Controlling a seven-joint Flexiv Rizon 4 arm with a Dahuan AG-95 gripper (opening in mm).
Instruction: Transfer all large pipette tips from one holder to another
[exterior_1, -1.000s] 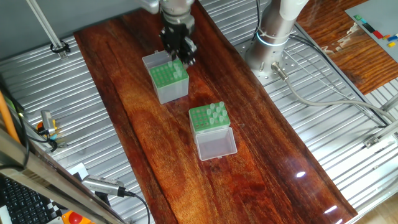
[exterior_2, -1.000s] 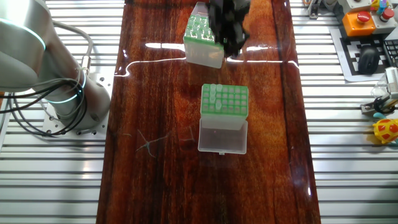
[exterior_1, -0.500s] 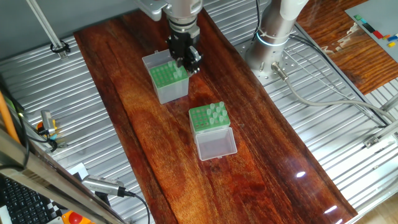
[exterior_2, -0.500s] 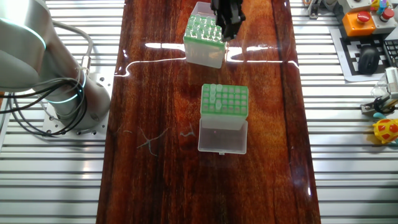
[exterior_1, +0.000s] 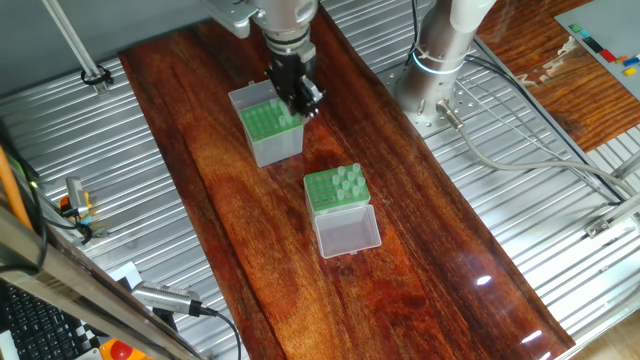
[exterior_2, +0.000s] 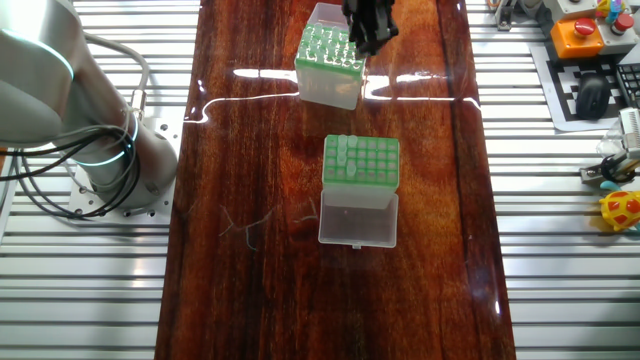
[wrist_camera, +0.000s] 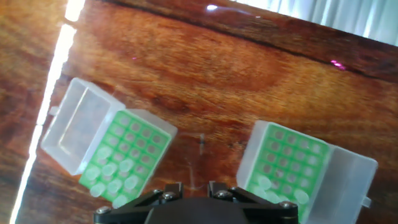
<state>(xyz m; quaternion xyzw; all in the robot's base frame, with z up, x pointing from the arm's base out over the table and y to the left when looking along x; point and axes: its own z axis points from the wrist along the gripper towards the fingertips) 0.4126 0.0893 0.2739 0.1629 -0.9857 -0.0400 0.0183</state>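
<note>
One fixed view: the gripper (exterior_1: 301, 97) hangs over the right edge of the grey-sided holder (exterior_1: 271, 127) at the far end of the table (exterior_1: 420, 250). Its fingers look close together, but honestly I can't make out whether a tip is pinched between them. The clear-sided holder (exterior_1: 336, 190) sits nearer and a bit to the right, well apart from the gripper, lid flopped open toward the camera. The large pipette tips (exterior_1: 350, 180) in it stand upright along its right side.

The other fixed view: same story from the opposite side. The gripper is at the far-right corner of the grey-sided holder, which shows a few pale dots on its grid. The clear-sided holder is straight toward the near side from it, with the tips standing in its left column. So I'd guess any next pickup means travelling toward the near side, then coming straight down, since the tips' long axis is vertical.

Hand view: the dark body of the gripper shows at the bottom edge, and both fingertips are in frame, with a gap between them. The clear-lidded holder is on the left with a cluster of tips in its near rows. The whitish-lidded holder is on the right with just a few tips along its near edge. Plenty left to move, I reckon.
</note>
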